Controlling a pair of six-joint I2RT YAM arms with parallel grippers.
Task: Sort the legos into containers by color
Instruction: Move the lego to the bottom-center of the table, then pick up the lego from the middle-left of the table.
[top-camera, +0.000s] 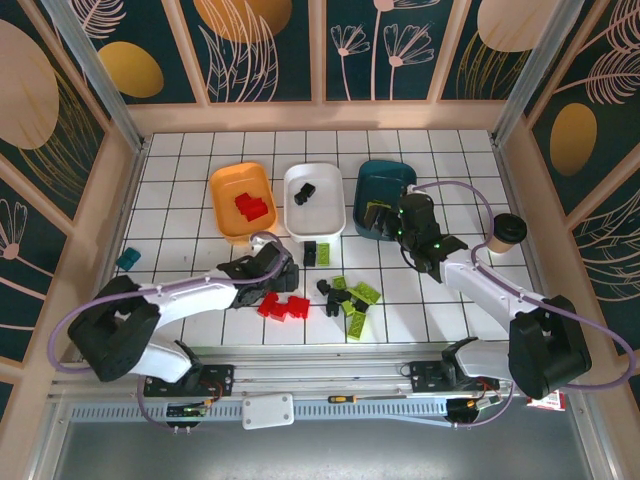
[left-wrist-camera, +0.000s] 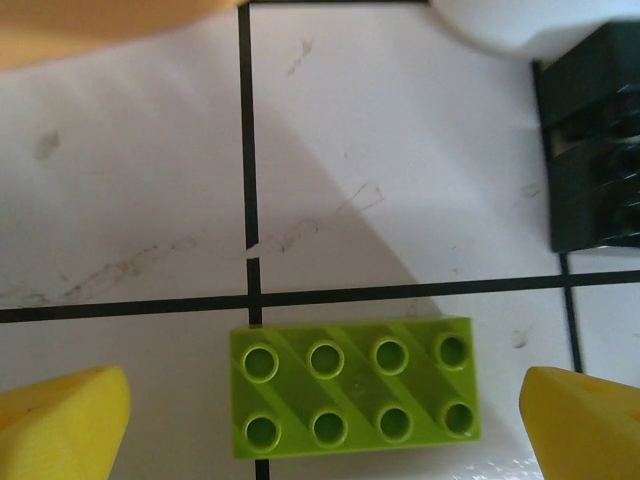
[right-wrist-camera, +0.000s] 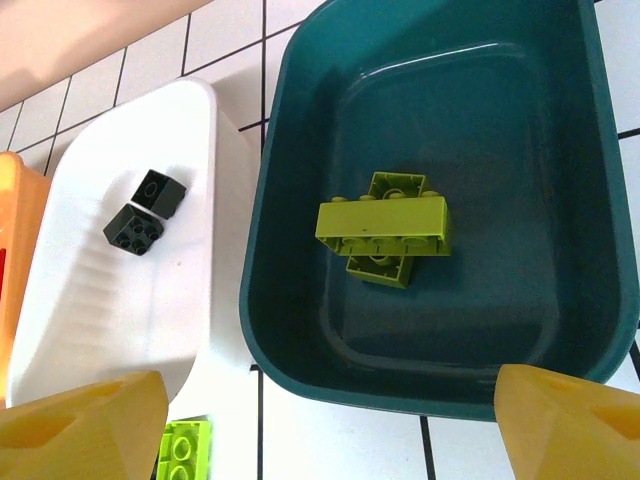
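A lime green lego (left-wrist-camera: 352, 386) lies flat on the table, studs up, between the yellow fingertips (left-wrist-camera: 62, 420) of my open left gripper (left-wrist-camera: 325, 420); nothing touches it. This gripper (top-camera: 270, 268) hovers just in front of the orange tray (top-camera: 222, 190), which holds red legos (top-camera: 250, 206). My right gripper (right-wrist-camera: 330, 440) is open and empty over the near rim of the dark teal tray (right-wrist-camera: 290, 330), where two green legos (right-wrist-camera: 385, 230) lie stacked. The white tray (right-wrist-camera: 110, 320) holds two black legos (right-wrist-camera: 145, 210). Red (top-camera: 283, 306), black (top-camera: 335, 292) and green (top-camera: 358, 300) legos lie loose between the arms.
A black lego (left-wrist-camera: 598, 140) sits on the table to the right of the left gripper, near the white tray (top-camera: 330, 215). A small teal block (top-camera: 128, 259) lies at the far left. A black-lidded paper cup (top-camera: 505, 235) stands right of the teal tray (top-camera: 375, 178).
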